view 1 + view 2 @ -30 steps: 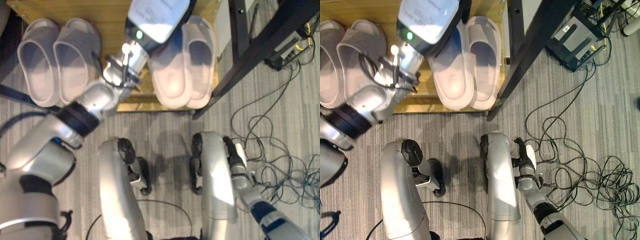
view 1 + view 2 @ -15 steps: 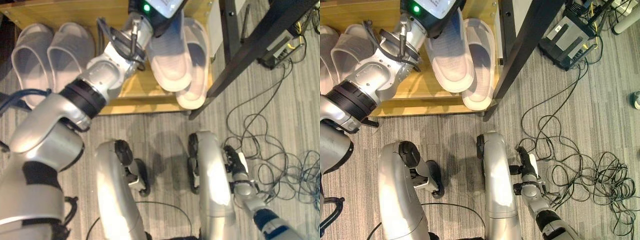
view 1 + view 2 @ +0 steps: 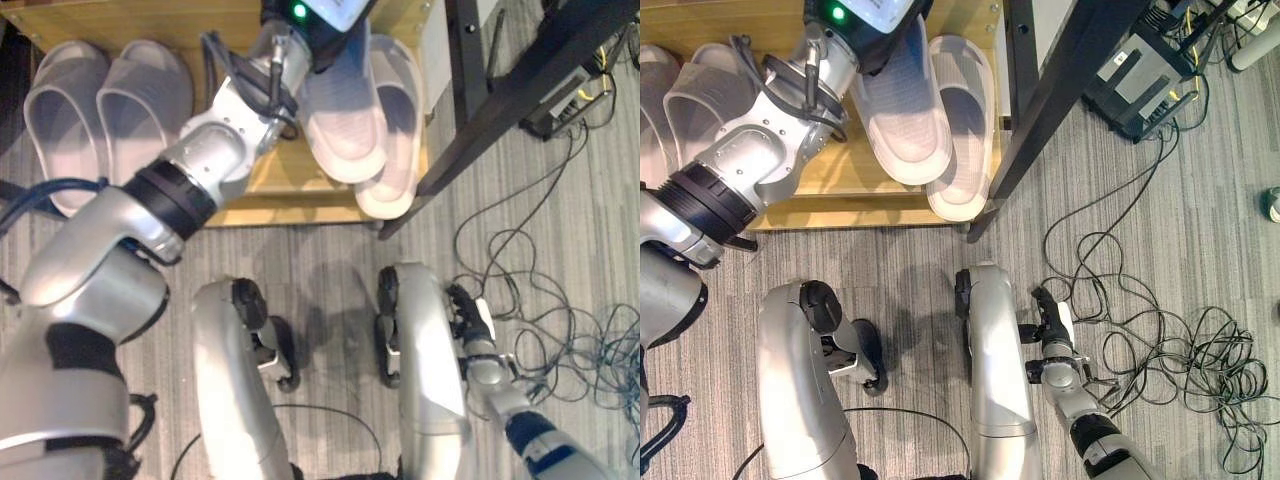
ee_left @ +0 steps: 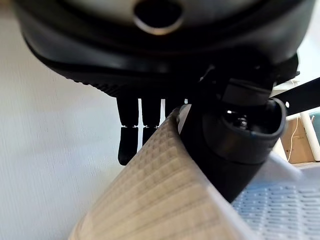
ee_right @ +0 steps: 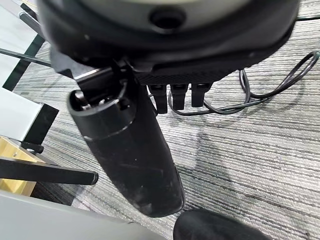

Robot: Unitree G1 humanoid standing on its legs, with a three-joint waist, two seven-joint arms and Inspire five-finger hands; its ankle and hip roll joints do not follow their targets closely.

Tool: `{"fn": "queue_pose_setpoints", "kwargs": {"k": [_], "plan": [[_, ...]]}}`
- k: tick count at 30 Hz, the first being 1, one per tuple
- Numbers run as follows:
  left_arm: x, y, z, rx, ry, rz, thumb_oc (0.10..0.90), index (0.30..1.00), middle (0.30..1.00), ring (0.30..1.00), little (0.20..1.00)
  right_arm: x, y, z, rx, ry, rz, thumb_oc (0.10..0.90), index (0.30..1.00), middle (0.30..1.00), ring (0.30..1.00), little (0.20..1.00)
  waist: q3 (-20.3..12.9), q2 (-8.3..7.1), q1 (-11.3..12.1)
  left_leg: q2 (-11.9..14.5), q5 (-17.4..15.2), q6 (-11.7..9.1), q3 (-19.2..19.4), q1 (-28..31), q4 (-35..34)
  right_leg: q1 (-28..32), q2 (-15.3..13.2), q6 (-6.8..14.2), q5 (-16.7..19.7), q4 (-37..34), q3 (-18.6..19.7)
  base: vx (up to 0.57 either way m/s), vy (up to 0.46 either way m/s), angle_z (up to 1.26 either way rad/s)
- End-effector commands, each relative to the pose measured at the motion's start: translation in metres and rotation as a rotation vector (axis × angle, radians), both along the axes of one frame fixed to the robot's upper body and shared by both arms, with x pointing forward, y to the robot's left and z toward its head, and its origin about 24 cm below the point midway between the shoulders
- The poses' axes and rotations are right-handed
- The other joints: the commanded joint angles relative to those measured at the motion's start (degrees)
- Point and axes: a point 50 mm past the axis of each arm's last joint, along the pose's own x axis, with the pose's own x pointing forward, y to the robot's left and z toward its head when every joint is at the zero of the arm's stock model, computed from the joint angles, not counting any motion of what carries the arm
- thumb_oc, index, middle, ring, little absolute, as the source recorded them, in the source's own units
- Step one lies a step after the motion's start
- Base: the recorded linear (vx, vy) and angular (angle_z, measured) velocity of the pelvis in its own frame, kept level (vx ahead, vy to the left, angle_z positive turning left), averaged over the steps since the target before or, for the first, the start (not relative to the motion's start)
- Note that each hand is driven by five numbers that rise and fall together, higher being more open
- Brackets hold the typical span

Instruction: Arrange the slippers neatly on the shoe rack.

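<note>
Two pale slippers lie at the right end of the wooden shoe rack. My left hand is shut on the left one, with its thumb on one side of the slipper's edge and its fingers on the other. This slipper sits further back than its mate, whose heel hangs over the rack's front edge. Two grey slippers lie side by side at the rack's left end. My right hand hangs low over the carpet with relaxed fingers, holding nothing.
A black table frame slants down just right of the rack. A black box and loose cables lie on the striped carpet to the right.
Since one second ago my left arm has reached deeper and taken the left pale slipper back, so its heel now sits behind its mate's. In the last half second little has moved.
</note>
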Motion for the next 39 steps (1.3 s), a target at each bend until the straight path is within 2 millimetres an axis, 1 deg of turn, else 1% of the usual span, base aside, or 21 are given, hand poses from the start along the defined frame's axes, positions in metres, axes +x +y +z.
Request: {"fn": "queue_pose_setpoints", "kwargs": {"k": [1,4,6,10,11,14,19,25,26,27,28,37,38,39], "plan": [[-0.026,0.008,0.055,-0.080,-0.215,-0.014,0.400,0.300,0.300,0.300,0.300,0.012,-0.006,0.020,0.027,-0.104,-0.045,0.800,0.900,0.900,0.900,0.900,-1.68,-2.42,1.40,-5.88,-8.90,3.84,-4.99,5.88,-0.56,1.48,-3.06,-4.82,-0.46,-2.61,2.09,0.00,0.000,0.00],[-0.027,0.009,0.049,-0.124,-0.199,-0.045,0.400,0.300,0.300,0.300,0.300,0.012,-0.005,0.019,0.024,-0.097,-0.046,0.800,0.900,0.900,0.900,0.900,-1.68,-2.41,1.67,-6.07,-8.96,3.84,-4.84,5.88,-0.36,1.48,-3.08,-4.88,-0.60,-2.36,2.01,0.00,0.000,0.00],[-0.033,0.009,0.042,-0.174,-0.187,-0.109,0.400,0.300,0.300,0.300,0.300,0.011,-0.006,0.017,0.016,-0.084,-0.053,0.800,0.900,0.900,0.900,0.900,-1.68,-2.26,2.07,-6.30,-8.87,3.81,-4.78,5.88,-0.16,1.48,-3.29,-5.06,-0.75,-2.08,1.81,0.00,0.000,0.00],[-0.038,0.010,0.038,-0.199,-0.195,-0.146,0.400,0.300,0.300,0.300,0.300,0.010,-0.006,0.016,0.003,-0.076,-0.049,0.800,0.900,0.900,0.900,0.900,-1.68,-2.21,2.28,-6.57,-8.84,3.79,-4.85,5.88,-0.14,1.48,-3.33,-5.16,-0.71,-1.99,1.73,0.00,0.000,0.00],[-0.040,0.010,0.034,-0.206,-0.194,-0.168,0.400,0.300,0.300,0.300,0.300,0.009,-0.005,0.015,-0.003,-0.074,-0.048,0.800,0.900,0.900,0.900,0.900,-1.68,-2.24,2.34,-6.68,-8.83,3.81,-4.95,5.88,-0.11,1.48,-3.33,-5.27,-0.66,-2.05,1.79,0.00,0.000,0.00],[-0.041,0.010,0.031,-0.197,-0.194,-0.180,0.400,0.300,0.300,0.300,0.300,0.009,-0.006,0.014,-0.008,-0.072,-0.047,0.800,0.900,0.900,0.900,0.900,-1.68,-2.29,2.41,-6.79,-8.79,3.82,-4.90,5.88,-0.10,1.48,-3.33,-5.32,-0.58,-2.04,1.84,0.00,0.000,0.00],[-0.035,0.007,0.020,-0.163,-0.165,-0.158,0.400,0.300,0.300,0.300,0.300,0.009,-0.005,0.015,-0.019,-0.072,-0.034,0.800,0.900,0.900,0.900,0.900,-1.68,-2.67,2.37,-6.93,-8.71,3.85,-4.61,5.88,-0.38,1.48,-3.51,-5.48,-0.38,-2.18,2.36,0.00,0.000,0.00],[-0.027,0.007,0.017,-0.164,-0.149,-0.115,0.400,0.300,0.300,0.300,0.300,0.008,-0.005,0.014,-0.016,-0.070,-0.031,0.800,0.900,0.900,0.900,0.900,-1.68,-2.81,2.09,-6.92,-8.71,3.94,-4.46,5.88,-0.56,1.48,-3.49,-5.47,-0.19,-2.28,2.66,0.00,0.005,0.00],[-0.020,0.011,0.016,-0.170,-0.140,-0.073,0.571,0.556,0.556,0.556,0.556,0.007,-0.004,0.014,-0.018,-0.069,-0.024,0.800,0.900,0.900,0.900,0.900,-1.68,-2.69,1.92,-6.85,-8.68,3.96,-4.71,5.88,-0.52,1.48,-3.47,-5.50,-0.21,-2.30,2.56,0.00,0.000,0.00],[-0.019,0.011,0.017,-0.173,-0.141,-0.061,0.773,0.860,0.860,0.860,0.860,0.007,-0.004,0.014,-0.021,-0.068,-0.020,0.800,0.900,0.900,0.900,0.900,-1.68,-2.64,1.83,-6.78,-8.69,3.91,-4.74,5.88,-0.40,1.48,-3.49,-5.49,-0.22,-2.31,2.48,0.00,0.000,0.00],[-0.017,0.012,0.017,-0.181,-0.143,-0.048,0.800,0.900,0.900,0.900,0.900,0.007,-0.004,0.013,-0.017,-0.067,-0.017,0.800,0.900,0.900,0.900,0.900,-1.68,-2.71,1.87,-6.74,-8.74,3.84,-4.79,5.88,-0.38,1.48,-3.55,-5.48,-0.25,-2.25,2.35,0.00,0.000,0.00],[-0.024,0.010,0.017,-0.214,-0.153,-0.082,0.800,0.900,0.900,0.900,0.900,0.005,-0.002,0.010,-0.007,-0.050,-0.016,0.800,0.900,0.900,0.900,0.900,-1.68,-2.58,2.00,-7.05,-8.82,3.66,-4.81,5.88,-0.25,1.48,-3.44,-5.47,-0.37,-1.95,2.37,0.00,0.000,0.00],[-0.026,0.009,0.018,-0.214,-0.155,-0.093,0.800,0.900,0.900,0.900,0.900,0.005,-0.002,0.009,-0.009,-0.047,-0.015,0.800,0.900,0.900,0.900,0.900,-1.68,-2.54,2.03,-7.05,-8.85,3.66,-4.82,5.88,-0.16,1.48,-3.41,-5.49,-0.39,-1.88,2.34,0.00,0.000,0.00],[-0.036,0.007,0.019,-0.232,-0.164,-0.157,0.800,0.900,0.900,0.900,0.900,0.004,0.001,0.008,-0.024,-0.039,-0.003,0.800,0.900,0.900,0.900,0.900,-1.68,-2.13,2.13,-7.04,-8.74,3.55,-4.77,5.88,0.05,1.48,-3.47,-5.60,-0.56,-1.70,2.20,0.00,0.000,0.00]]}}
